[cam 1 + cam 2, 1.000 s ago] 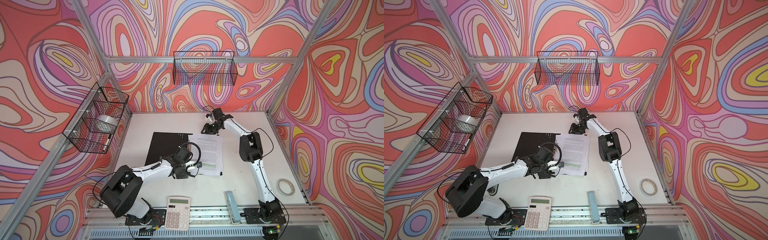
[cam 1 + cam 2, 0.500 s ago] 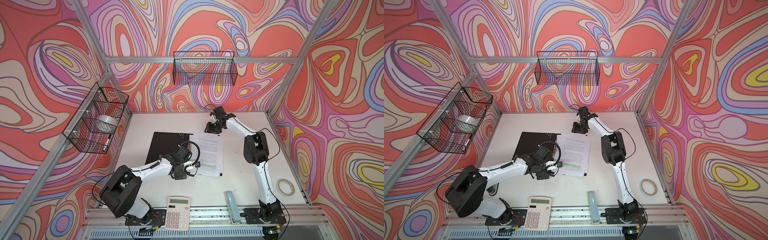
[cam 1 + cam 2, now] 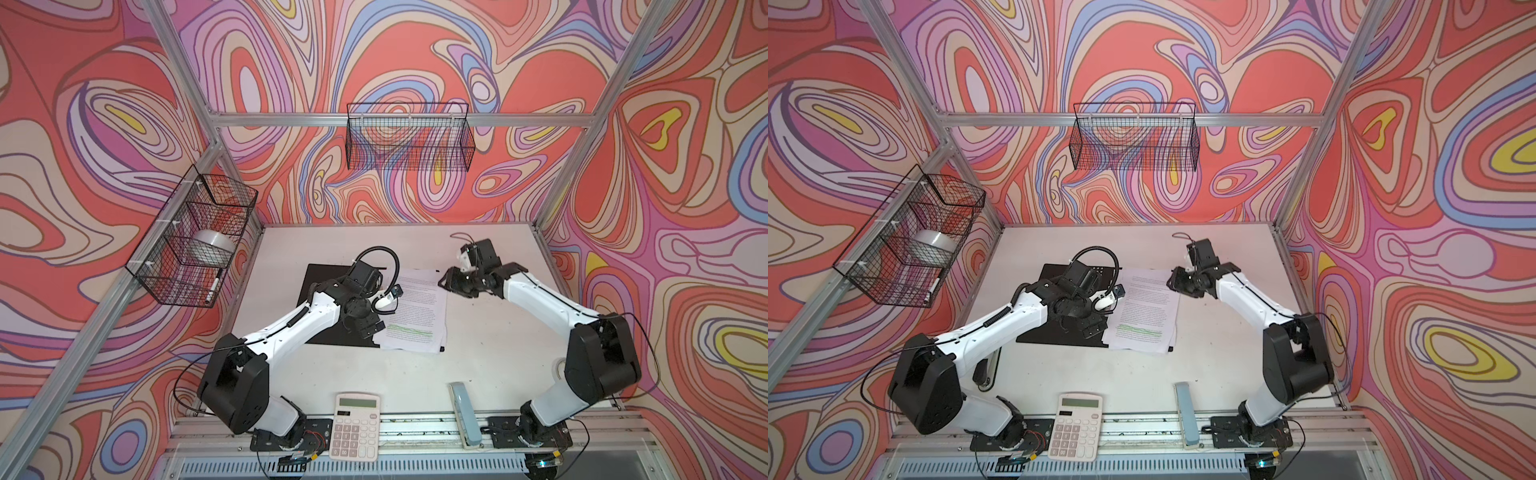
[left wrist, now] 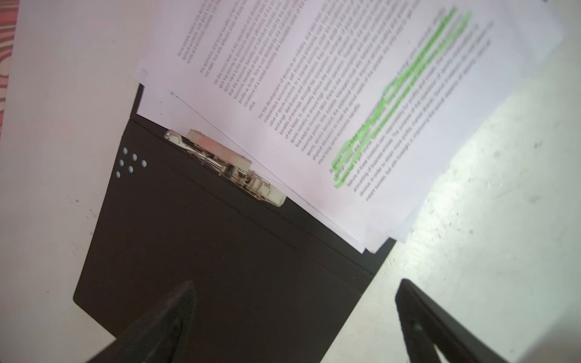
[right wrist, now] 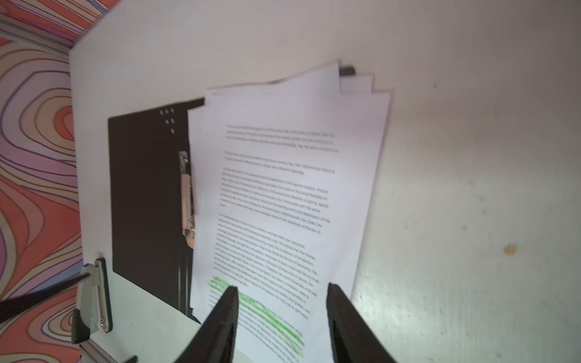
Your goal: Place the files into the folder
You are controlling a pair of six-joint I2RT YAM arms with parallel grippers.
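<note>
The folder [image 3: 322, 278] [image 3: 1044, 332] lies open on the table with its black inside up. Its metal spine clip [image 4: 226, 163] [image 5: 187, 201] is bare. The files [image 3: 419, 307] [image 3: 1148, 305], white printed sheets with green lines, lie slightly fanned over its right half [image 4: 330, 78] [image 5: 283, 188]. My left gripper [image 3: 365, 321] [image 4: 295, 283] hovers open over the left cover's front edge, holding nothing. My right gripper [image 3: 451, 282] [image 5: 282, 286] hangs above the files' far right edge. It is open, with nothing between its fingers.
A white calculator [image 3: 355, 426] and a grey-blue stapler [image 3: 465, 415] [image 5: 94, 298] lie at the table's front edge. A wire basket [image 3: 195, 237] holding a round white object hangs on the left wall. Another wire basket [image 3: 409, 137] hangs on the back wall.
My right gripper has drawn away from the files' far end, moving right and toward the front. Its jaws have widened a little. The left arm has risen.
</note>
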